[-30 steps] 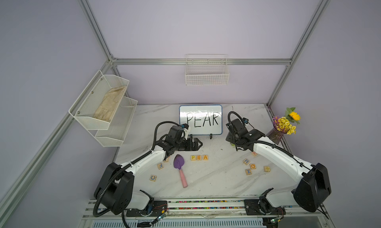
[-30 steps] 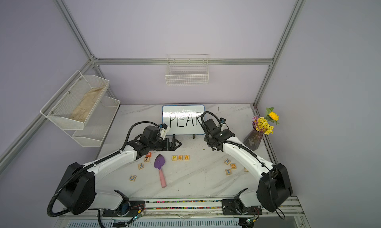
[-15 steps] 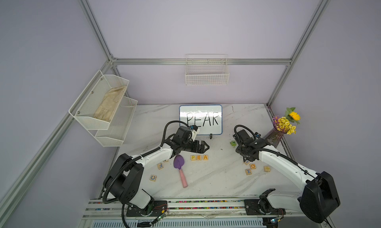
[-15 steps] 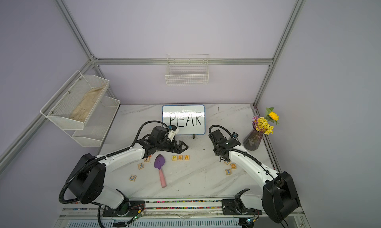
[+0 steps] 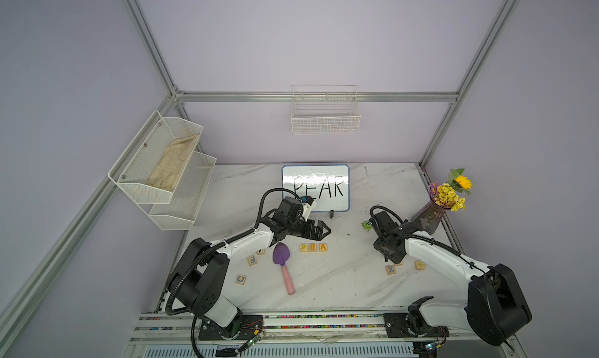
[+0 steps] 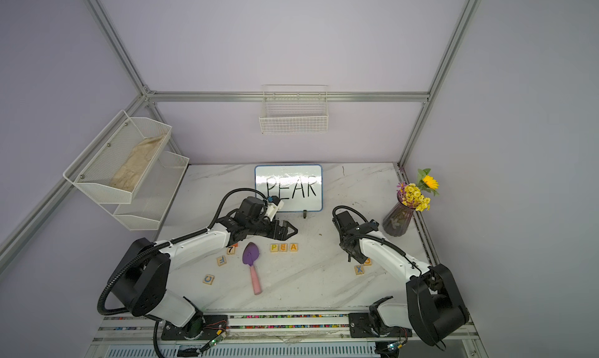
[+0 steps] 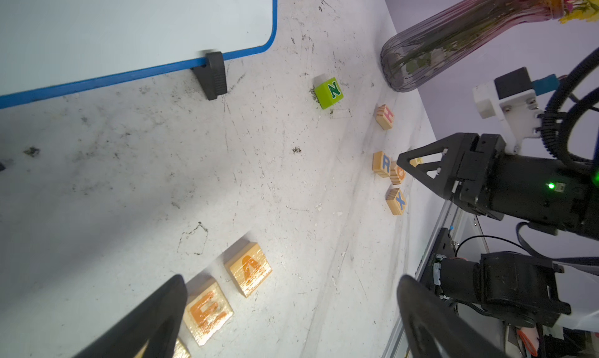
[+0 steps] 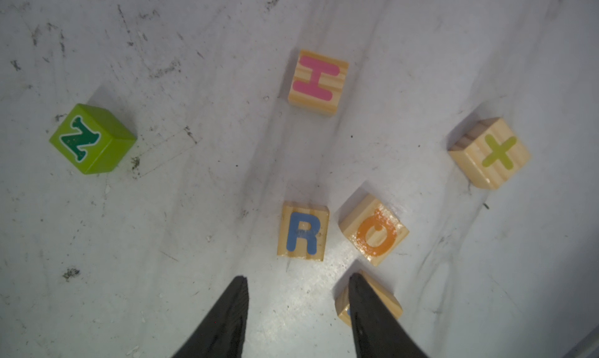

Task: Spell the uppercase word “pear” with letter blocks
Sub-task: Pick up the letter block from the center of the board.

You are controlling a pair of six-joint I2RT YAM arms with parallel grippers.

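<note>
The letter blocks P (image 5: 304,247), E (image 5: 312,247) and A (image 5: 322,247) lie in a row at mid-table, also in a top view (image 6: 283,247). The blue R block (image 8: 303,231) lies flat on the right side among other blocks, and the left wrist view shows it too (image 7: 382,164). My right gripper (image 8: 298,278) points down just short of the R, open, with bare table between its fingers. In both top views the right arm hides the R. My left gripper (image 5: 325,230) hovers open just behind the row, holding nothing.
Near the R lie an orange O block (image 8: 374,231), a pink H block (image 8: 317,81), a yellow-green X block (image 8: 489,152), a blue X block (image 5: 390,269) and a green N cube (image 8: 92,139). A purple trowel (image 5: 281,256), F block (image 5: 252,260) and C block (image 5: 240,279) lie left. Whiteboard (image 5: 316,188) and vase (image 5: 428,217) stand behind.
My right arm has swung from beside the whiteboard forward and down over the right-hand blocks, its jaws narrowing. My left gripper has reached a little further right, behind the row.
</note>
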